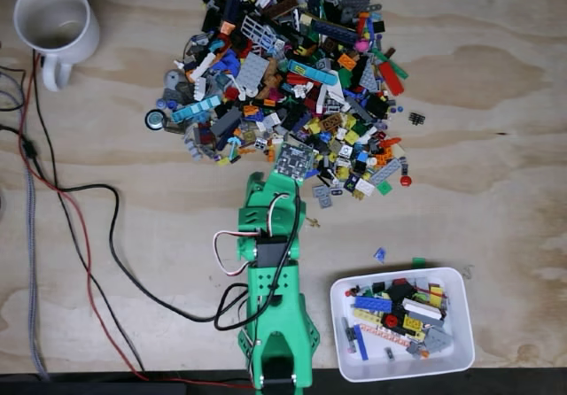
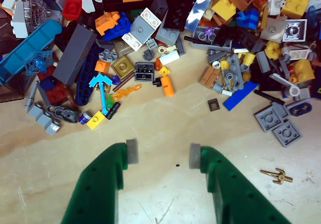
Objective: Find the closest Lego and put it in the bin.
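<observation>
Though arm-hidden from above, gripper point(image 2: 160, 154) gapes empty.

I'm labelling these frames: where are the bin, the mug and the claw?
bin point(image 1: 463, 346): fixed view, on its bare white right wall.
mug point(image 1: 78, 43): fixed view, on its white rim, right side.
claw point(image 2: 163, 156): wrist view, midway between the two grey fingertip pads, open.

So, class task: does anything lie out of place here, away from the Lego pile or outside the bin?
Yes. In the fixed view a small blue piece and a green piece lie on the table just above the bin, outside its rim. In the wrist view a gold claw-like piece lies alone, apart from the pile.
</observation>
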Controlling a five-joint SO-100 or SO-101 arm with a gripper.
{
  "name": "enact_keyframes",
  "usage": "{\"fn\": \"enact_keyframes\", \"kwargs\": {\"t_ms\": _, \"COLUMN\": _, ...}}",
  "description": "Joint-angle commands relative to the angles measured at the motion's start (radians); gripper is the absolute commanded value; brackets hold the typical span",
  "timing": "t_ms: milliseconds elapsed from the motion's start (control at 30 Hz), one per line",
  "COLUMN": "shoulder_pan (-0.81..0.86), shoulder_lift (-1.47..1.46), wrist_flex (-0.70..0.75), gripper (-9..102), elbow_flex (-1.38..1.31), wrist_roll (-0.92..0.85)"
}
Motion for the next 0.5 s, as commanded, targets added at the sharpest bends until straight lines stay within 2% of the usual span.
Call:
{"fn": "enact_keyframes", "kwargs": {"t_ms": 0, "shoulder_pan": 0.005, "shoulder_lift": -0.072, "wrist_flex": 0.002, "gripper": 14, "elbow_flex": -0.091, "wrist_roll": 0.089}}
{"fn": "enact_keyframes", "kwargs": {"t_ms": 300, "shoulder_pan": 0.006, "shoulder_lift": -0.086, "wrist_flex": 0.005, "gripper": 14, "elbow_flex": -0.097, "wrist_roll": 0.107}}
{"fn": "enact_keyframes", "kwargs": {"t_ms": 467, "shoulder_pan": 0.120, "shoulder_lift": -0.314, "wrist_flex": 0.008, "gripper": 15, "elbow_flex": -0.195, "wrist_roll": 0.413}}
